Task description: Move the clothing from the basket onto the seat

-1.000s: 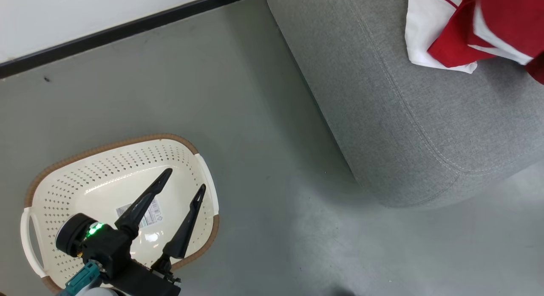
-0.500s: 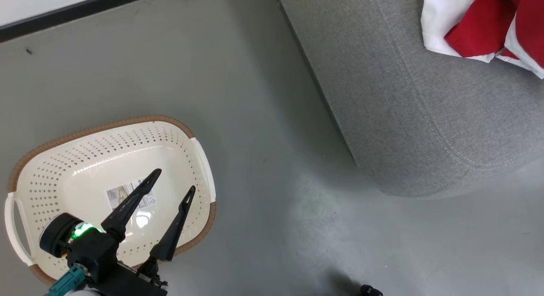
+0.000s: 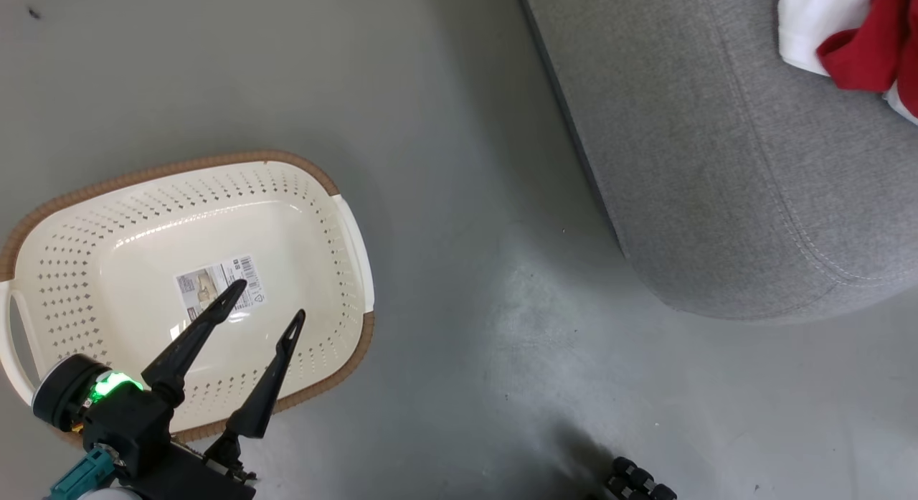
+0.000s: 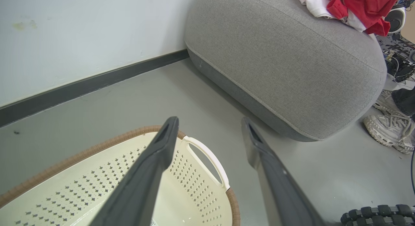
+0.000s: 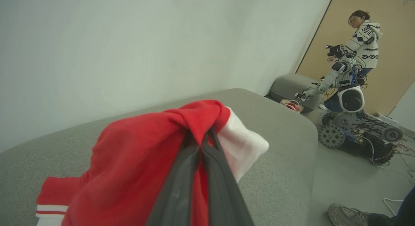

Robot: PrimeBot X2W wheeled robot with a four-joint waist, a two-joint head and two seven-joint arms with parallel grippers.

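— Where's the clothing?
— Bunched on the seat, right fingers pinched tight on it. Left fingers spread wide over the basket, holding nothing.

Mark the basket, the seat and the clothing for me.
basket [image 3: 267,156], head view, brown rim at its far edge.
seat [image 3: 717,199], head view, bare grey upholstery.
clothing [image 5: 129,154], right wrist view, red fabric of the bunched part.
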